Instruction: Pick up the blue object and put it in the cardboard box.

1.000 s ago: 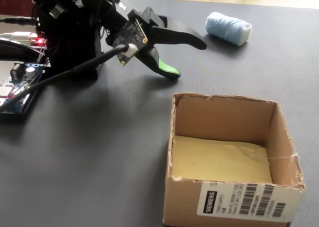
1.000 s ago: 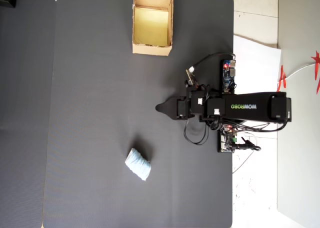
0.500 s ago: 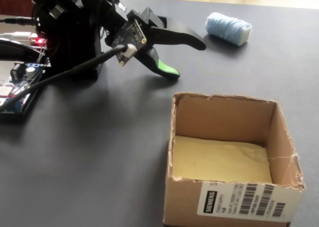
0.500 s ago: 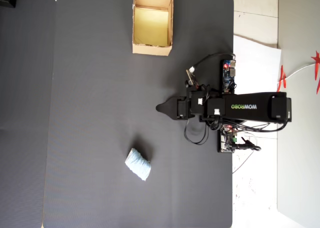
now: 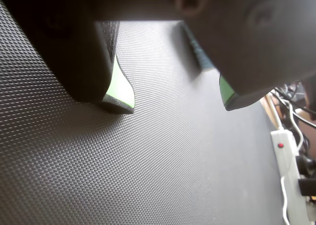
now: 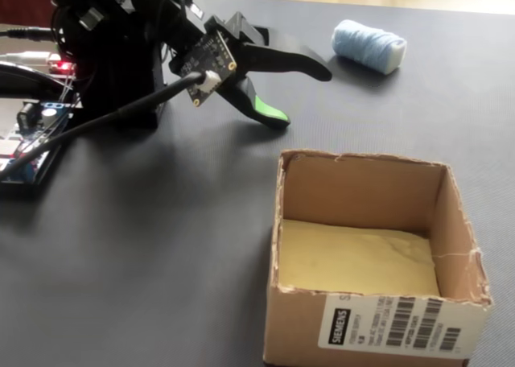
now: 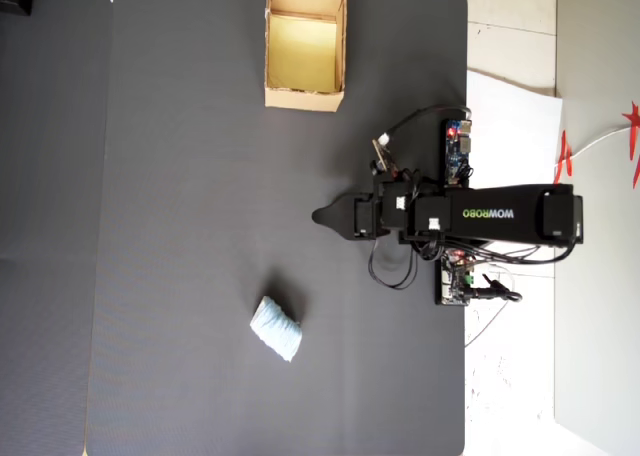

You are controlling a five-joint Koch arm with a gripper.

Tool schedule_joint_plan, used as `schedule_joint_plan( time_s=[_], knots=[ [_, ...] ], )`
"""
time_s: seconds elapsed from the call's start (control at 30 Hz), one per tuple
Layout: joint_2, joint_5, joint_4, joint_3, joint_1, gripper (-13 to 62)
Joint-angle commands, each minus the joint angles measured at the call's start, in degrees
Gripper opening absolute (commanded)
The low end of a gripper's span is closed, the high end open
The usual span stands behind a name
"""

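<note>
The blue object (image 6: 368, 47) is a pale blue ribbed wad lying on the dark mat at the far right of the fixed view; in the overhead view the blue object (image 7: 276, 328) lies low and left of the arm. The cardboard box (image 6: 299, 319) stands open near the front with a yellowish inside and nothing in it; seen from overhead, the cardboard box (image 7: 305, 98) sits at the top. My gripper (image 6: 299, 96) hovers low over the mat between the two, apart from both. It is open, and the wrist view shows the mat and, at the top, part of the blue object between the green-padded jaws of the gripper (image 5: 177, 104).
The arm's base (image 6: 113, 53) and circuit boards (image 7: 455, 151) sit at the mat's right edge in the overhead view, with cables beside them. A white power strip (image 5: 289, 175) lies off the mat. White sheets (image 7: 510, 116) lie beyond the mat's edge.
</note>
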Motion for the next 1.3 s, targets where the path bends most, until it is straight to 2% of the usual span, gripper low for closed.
schedule_joint_plan(
  time_s=[0.0, 0.3, 1.27],
  knots=[
    [5.0, 0.5, 6.4, 2.1, -0.2, 34.0],
    [5.0, 0.5, 1.9, 2.1, -0.4, 34.3],
    [4.9, -0.2, -31.9, 2.1, -2.3, 34.5]
  ],
)
